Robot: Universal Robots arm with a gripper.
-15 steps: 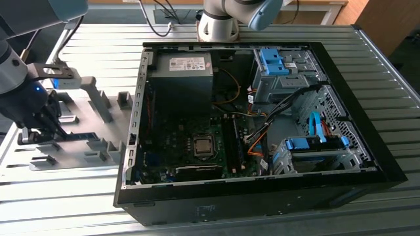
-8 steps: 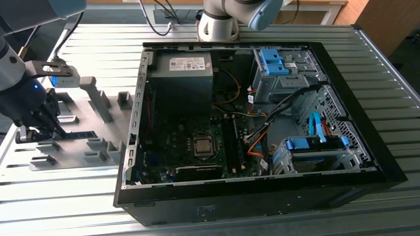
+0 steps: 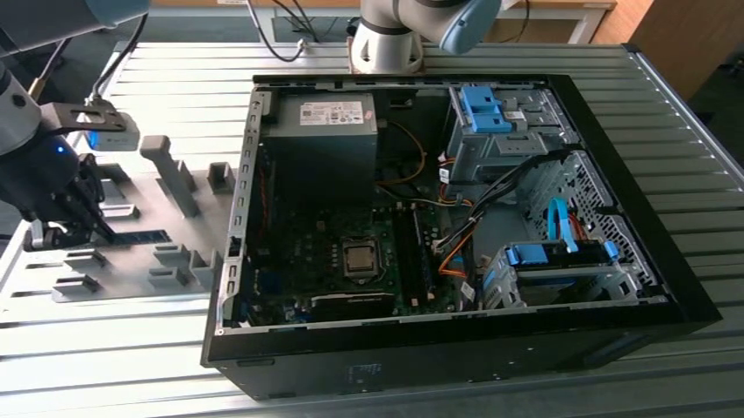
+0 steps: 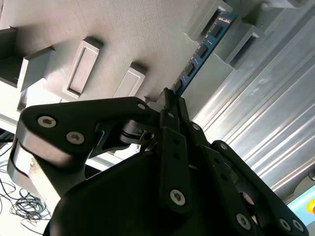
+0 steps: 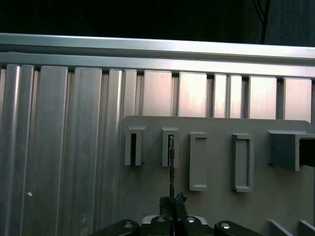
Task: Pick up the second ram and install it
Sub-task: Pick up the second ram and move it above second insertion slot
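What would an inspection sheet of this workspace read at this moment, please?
Surface: ribbed metal table carrying a grey fixture plate.
Job's things: the second ram is held on edge above the plate's slotted blocks, outside the open PC case.
Clutter: spare grey fixture blocks on the plate.
Grippers: the gripper is shut on the ram's near end.
Cables: orange and black wires inside the case.
Surroundings: the arm base stands beyond the case.
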